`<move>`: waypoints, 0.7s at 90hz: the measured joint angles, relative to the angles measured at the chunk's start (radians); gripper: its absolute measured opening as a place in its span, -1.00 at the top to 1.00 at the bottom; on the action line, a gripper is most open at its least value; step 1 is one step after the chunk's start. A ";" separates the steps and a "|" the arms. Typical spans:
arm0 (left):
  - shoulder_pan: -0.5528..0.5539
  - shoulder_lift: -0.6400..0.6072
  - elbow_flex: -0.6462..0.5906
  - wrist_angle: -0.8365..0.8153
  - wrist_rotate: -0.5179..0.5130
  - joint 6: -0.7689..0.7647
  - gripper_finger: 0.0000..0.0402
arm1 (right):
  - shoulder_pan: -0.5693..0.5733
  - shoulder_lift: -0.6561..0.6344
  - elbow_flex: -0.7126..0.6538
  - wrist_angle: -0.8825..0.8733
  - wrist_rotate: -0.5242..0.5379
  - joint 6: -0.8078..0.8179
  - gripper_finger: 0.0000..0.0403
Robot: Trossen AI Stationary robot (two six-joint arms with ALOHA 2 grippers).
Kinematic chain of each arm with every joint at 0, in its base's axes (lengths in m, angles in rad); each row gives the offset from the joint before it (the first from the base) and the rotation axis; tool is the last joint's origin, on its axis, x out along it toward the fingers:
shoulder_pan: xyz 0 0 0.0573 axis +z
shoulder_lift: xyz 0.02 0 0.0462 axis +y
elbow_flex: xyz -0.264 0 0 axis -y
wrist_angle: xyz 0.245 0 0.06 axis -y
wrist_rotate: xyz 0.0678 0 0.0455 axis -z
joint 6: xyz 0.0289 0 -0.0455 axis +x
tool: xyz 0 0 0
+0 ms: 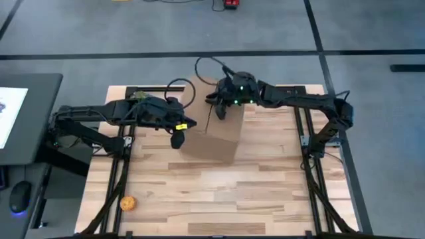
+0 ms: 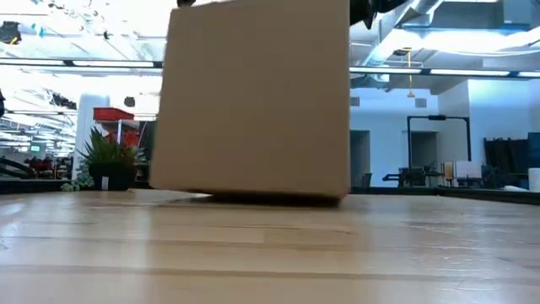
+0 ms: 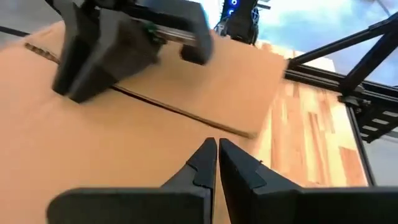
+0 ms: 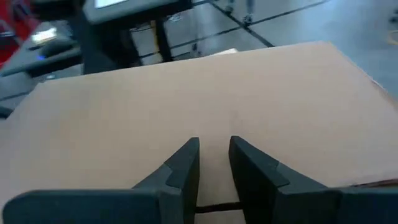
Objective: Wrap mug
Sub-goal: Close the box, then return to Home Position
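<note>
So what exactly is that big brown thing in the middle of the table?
It looks like a plain brown cardboard sheet or box, with no print. It sits mid-table on the wooden top; from table height it stands as a tall, flat-faced panel, its bottom edge on the wood. The left wrist view shows a straight seam or fold across it. The left gripper is at its left edge and the right gripper over its top, at the seam. No mug is visible.
</note>
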 joint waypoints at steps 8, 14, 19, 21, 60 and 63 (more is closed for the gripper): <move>0.000 0.000 0.000 0.009 -0.009 0.000 1.00 | -0.013 -0.008 0.008 0.000 -0.019 0.000 0.60; 0.000 0.000 0.000 0.016 -0.012 0.000 1.00 | -0.011 -0.014 0.034 -0.033 -0.029 0.006 0.60; 0.001 0.000 0.000 0.029 -0.016 0.001 1.00 | -0.001 -0.018 0.059 -0.056 -0.032 0.009 0.60; 0.001 -0.003 0.000 0.039 -0.016 0.004 1.00 | 0.002 -0.018 0.071 -0.064 -0.033 0.007 0.60; 0.001 -0.215 0.000 0.108 -0.069 0.069 1.00 | 0.090 -0.276 0.203 -0.415 -0.043 -0.021 0.60; 0.001 -0.236 0.000 0.097 -0.076 0.072 1.00 | 0.101 -0.308 0.204 -0.455 -0.043 -0.022 0.60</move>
